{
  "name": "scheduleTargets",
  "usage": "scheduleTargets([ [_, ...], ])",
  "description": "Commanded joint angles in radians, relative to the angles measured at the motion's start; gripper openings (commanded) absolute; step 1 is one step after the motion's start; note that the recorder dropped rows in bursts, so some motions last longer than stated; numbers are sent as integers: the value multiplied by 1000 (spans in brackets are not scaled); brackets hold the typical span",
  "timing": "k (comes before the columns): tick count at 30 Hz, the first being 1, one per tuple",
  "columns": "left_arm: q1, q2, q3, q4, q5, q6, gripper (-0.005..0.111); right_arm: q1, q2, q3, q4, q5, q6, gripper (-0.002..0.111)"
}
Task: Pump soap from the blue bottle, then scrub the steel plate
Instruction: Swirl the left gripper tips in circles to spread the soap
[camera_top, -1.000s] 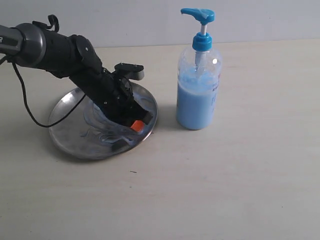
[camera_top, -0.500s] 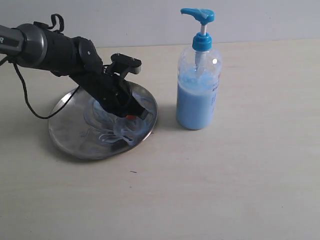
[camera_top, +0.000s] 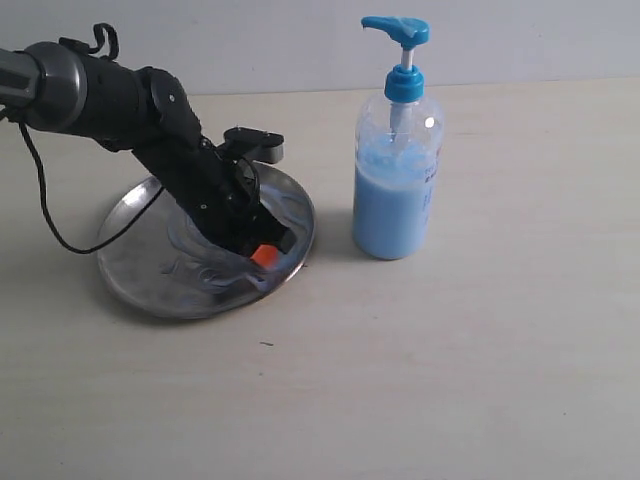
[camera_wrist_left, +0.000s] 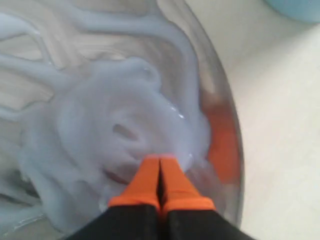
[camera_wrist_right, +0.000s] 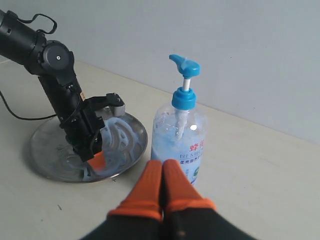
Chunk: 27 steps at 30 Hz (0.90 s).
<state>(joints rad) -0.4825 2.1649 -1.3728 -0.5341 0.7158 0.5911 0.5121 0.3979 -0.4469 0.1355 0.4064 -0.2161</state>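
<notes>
The steel plate (camera_top: 135, 260) lies on the left of the table, smeared with pale blue soap (camera_top: 215, 270). My left gripper (camera_top: 262, 256) is shut, its orange tips pressed down into the soap near the plate's right rim. In the left wrist view the shut gripper (camera_wrist_left: 160, 159) rests in a thick swirl of soap (camera_wrist_left: 100, 125) on the plate (camera_wrist_left: 225, 100). The blue bottle (camera_top: 397, 185) stands upright to the right of the plate, pump head up. In the right wrist view my right gripper (camera_wrist_right: 162, 165) is shut and empty, hovering in front of the bottle (camera_wrist_right: 180, 135), apart from it.
A black cable (camera_top: 55, 225) loops from the left arm down past the plate's left edge. The pale table (camera_top: 450, 380) stretches bare in front and to the right of the bottle. A grey wall (camera_top: 300, 40) closes the back.
The left gripper has swept back and forth over the plate's right side, spreading the soap; it now sits a little nearer the front rim than half a second ago. The bottle has not moved.
</notes>
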Motion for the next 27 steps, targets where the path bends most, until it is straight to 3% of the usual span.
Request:
scheduleTargets([
  [1,-5,-6,9,-135,7,84,0,-1,-2,5,3,-14,0,0],
  [5,-5,-6,9,-236,-45,140,0,-1,-2,5,3,-14,0,0],
  [12,-5,-6,9,-246,-196,141,0,-1,-2,5,3,-14,0,0],
  [27,-5,-6,9,-233,-160,141,0,-1,-2,5,3,-14,0,0],
])
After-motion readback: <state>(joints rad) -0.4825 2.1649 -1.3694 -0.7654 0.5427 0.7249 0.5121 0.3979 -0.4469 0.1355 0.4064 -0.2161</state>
